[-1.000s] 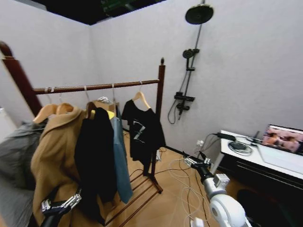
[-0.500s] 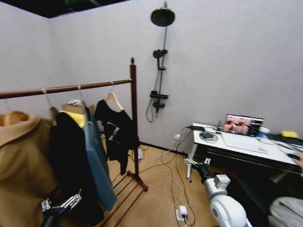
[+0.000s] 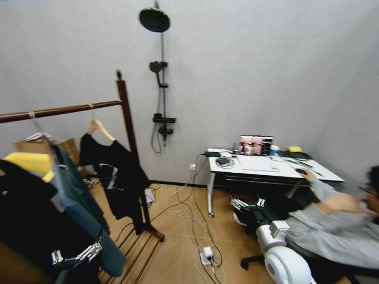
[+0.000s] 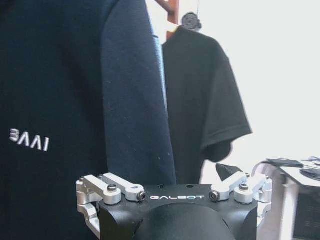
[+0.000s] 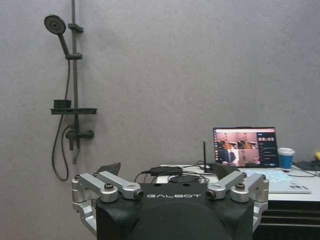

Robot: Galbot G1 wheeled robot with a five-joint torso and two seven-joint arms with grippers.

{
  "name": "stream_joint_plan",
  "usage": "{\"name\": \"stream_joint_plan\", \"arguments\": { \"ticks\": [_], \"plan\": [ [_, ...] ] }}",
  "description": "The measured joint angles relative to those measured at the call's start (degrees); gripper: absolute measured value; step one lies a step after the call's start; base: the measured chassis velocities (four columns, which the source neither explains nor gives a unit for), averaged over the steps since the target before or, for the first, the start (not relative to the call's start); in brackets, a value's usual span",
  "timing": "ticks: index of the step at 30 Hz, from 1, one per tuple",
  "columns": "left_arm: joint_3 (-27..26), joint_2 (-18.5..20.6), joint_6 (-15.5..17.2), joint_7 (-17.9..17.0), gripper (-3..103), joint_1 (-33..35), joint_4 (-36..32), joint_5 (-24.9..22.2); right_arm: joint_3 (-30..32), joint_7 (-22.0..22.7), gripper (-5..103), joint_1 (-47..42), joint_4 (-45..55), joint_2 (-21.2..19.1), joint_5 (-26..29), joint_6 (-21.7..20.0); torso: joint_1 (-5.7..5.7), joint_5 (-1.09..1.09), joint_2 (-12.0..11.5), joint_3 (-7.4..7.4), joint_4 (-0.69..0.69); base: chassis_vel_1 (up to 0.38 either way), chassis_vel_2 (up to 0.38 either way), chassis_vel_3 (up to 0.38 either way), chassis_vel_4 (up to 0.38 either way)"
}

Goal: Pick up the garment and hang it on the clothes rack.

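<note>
**Top on the rack, both grippers empty**

Nearest, the left gripper point(image 3: 76, 255) and right gripper point(image 3: 249, 204) hung low, fingers spread. Beyond, the top point(image 3: 115, 177) hung beside the rack point(image 3: 125, 112) post: probably light, limp, best held by its hanger. Past the rack: wooden floor, cables, a desk point(image 3: 266, 168).

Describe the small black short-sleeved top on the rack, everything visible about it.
The garment is a small black short-sleeved top of thin, limp-looking fabric with a faint pale print on its front. It hangs on a light wooden hanger hooked over the clothes rack bar, next to the right-hand post, its hem well above the floor. A blue garment hangs beside it. Neither gripper touches it.
</note>
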Motion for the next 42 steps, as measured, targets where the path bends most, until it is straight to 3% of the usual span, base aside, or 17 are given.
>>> {"name": "stream_joint_plan", "arguments": {
  "ticks": [12, 37, 42],
  "plan": [
    [0.0, 0.0, 0.0, 0.0, 100, 0.0, 0.0, 0.0, -0.3, -0.3, 100, 0.1, -0.2, 0.1, 0.0, 0.2, -0.03, -0.02, 0.0, -0.01, 0.04, 0.109, -0.154, -0.154, 0.111],
    [0.0, 0.0, 0.0, 0.0, 100, 0.0, 0.0, 0.0, -1.9, -0.5, 100, 1.2, -0.7, 0.0, -0.5, 0.0, -0.02, -0.01, 0.0, -0.01, -0.02, 0.130, -0.168, -0.173, 0.121],
    [0.0, 0.0, 0.0, 0.0, 100, 0.0, 0.0, 0.0, -2.1, -0.5, 100, 1.1, -1.0, 0.1, -0.7, 0.0, -0.02, -0.02, 0.0, 0.00, 0.03, 0.134, -0.154, -0.168, 0.145]
  ]
}}
